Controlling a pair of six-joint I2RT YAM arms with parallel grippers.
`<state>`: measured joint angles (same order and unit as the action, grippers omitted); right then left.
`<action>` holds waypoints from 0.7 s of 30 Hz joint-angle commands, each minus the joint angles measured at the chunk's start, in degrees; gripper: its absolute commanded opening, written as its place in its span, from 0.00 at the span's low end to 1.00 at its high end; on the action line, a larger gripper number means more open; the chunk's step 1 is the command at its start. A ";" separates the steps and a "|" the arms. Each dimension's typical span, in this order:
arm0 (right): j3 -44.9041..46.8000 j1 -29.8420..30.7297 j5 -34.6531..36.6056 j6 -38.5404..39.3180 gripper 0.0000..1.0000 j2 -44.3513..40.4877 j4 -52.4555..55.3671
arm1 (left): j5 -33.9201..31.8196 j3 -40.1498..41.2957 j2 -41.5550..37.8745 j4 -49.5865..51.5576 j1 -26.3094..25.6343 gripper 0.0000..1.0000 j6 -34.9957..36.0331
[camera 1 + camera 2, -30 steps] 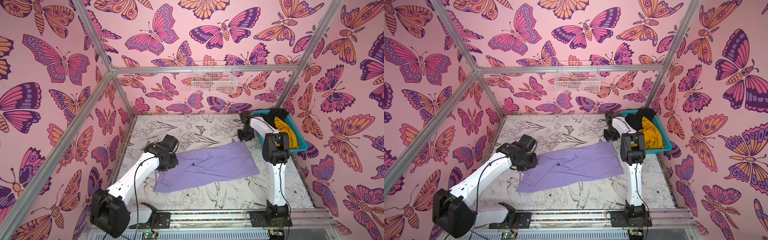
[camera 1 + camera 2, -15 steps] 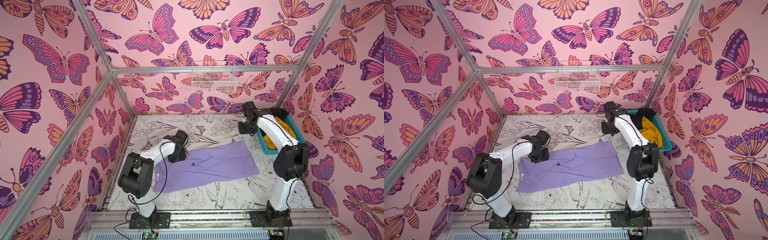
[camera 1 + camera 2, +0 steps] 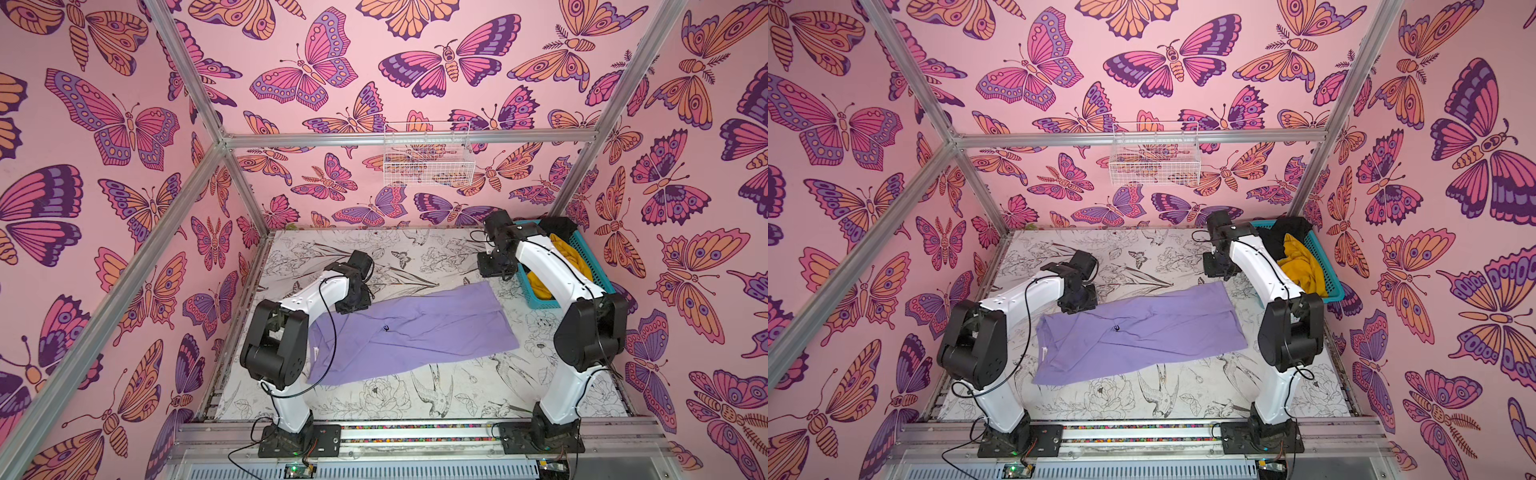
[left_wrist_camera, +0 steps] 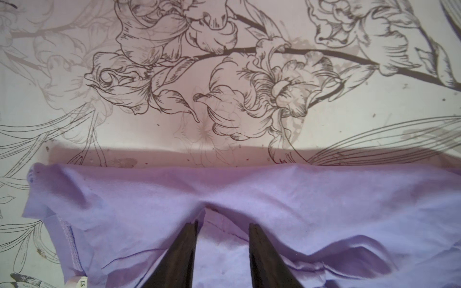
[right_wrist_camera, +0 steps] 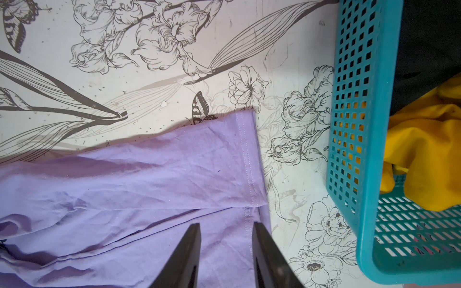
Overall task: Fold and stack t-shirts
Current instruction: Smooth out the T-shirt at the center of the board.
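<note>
Pink butterfly walls (image 3: 124,124) box in a flower-printed table (image 3: 415,399), with the lavender t-shirt (image 3: 415,332) spread beneath both grippers. The left gripper (image 4: 224,224) hangs jaws apart over its collar end, the right gripper (image 5: 225,225) jaws apart over the hem. Beside the right gripper, the teal basket (image 5: 361,124) holds the mustard t-shirt (image 5: 424,149) and black t-shirt (image 5: 436,37).

Jaws parted on left gripper (image 4: 223,223); right gripper (image 5: 226,224) likewise.

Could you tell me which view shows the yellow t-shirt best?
Right wrist view: the yellow t-shirt is close in the basket. Both top views show it small, partly behind the right arm; left wrist misses it.
</note>
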<state>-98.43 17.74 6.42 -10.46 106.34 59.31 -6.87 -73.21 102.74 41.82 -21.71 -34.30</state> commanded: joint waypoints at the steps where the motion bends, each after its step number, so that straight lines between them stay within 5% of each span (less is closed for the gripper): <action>1: -0.27 0.07 1.39 -0.30 0.40 -1.84 1.62 | -0.07 -0.25 1.47 1.10 0.85 0.40 0.91; 14: -0.87 0.00 2.99 0.39 0.39 -1.77 2.74 | 5.02 2.24 1.39 -0.85 1.94 0.35 0.10; 21: -2.28 -0.15 3.99 0.62 0.39 -1.14 3.98 | 6.06 2.04 1.33 -0.71 1.97 0.24 -0.42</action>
<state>-98.67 17.74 9.06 -10.37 106.32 61.32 -1.58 -71.64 103.77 40.69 -20.14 -34.15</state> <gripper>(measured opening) 0.387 0.245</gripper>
